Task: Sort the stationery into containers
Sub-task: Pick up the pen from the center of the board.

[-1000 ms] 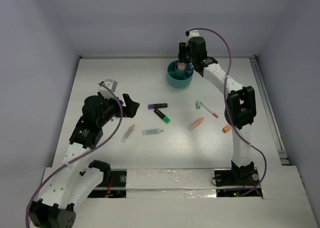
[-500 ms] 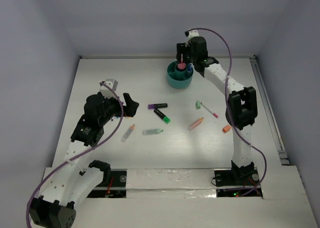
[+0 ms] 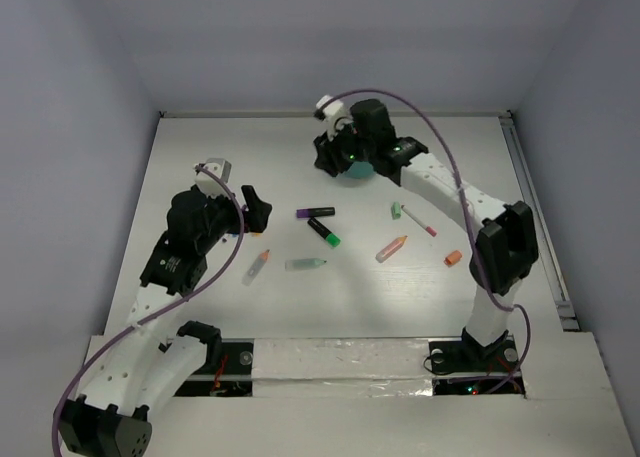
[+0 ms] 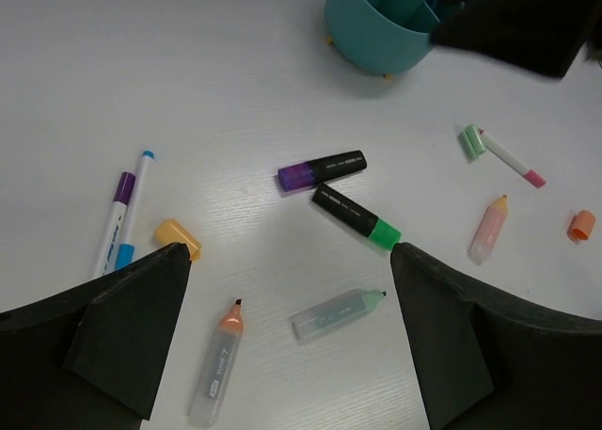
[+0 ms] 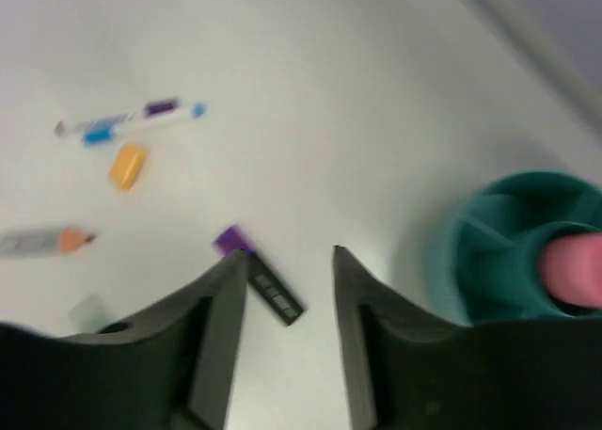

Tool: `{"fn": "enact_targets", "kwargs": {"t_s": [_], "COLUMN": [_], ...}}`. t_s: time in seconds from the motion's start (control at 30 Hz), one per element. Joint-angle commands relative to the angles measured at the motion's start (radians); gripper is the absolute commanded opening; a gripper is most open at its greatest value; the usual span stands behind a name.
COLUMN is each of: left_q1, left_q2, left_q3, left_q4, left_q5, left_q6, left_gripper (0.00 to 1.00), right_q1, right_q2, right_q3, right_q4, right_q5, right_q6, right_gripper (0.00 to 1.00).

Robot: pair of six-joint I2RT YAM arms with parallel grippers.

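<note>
"Stationery (image 4: 337, 314) on the worktop (image 4: 235, 63), count?"
"Nine loose pieces; a tenth, a pink marker (image 5: 574, 261), in the one organiser (image 5: 470, 251). Above them, left hand (image 4: 287, 251) open; right hand (image 5: 289, 256) parted, empty, beside the organiser."

Rear overhead view; both wrist views close, downward, sharing the teal organiser (image 4: 372, 35)

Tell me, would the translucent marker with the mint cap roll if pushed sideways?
The translucent marker with the mint cap looks round, so it would probably roll. Its smooth plastic body seems stiff, light, perhaps slippery.
</note>
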Motion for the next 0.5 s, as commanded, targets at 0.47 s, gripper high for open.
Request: {"fn": "enact_targets", "kwargs": {"t_s": [0.47], "left_q1": [0.005], "left_q2": [-0.05], "left_q3": [0.015], "left_q4": [0.01], "left_q5": [-0.039], "left_q6": [-0.009], "left_gripper": [0.85], "right_q1": [0.147], "right_q2": [0.43], "right_q3": [0.281], "right_q4": [-0.389], "right_q5": [0.106], "right_q6": [-0.237], "right_gripper": [0.82]}}
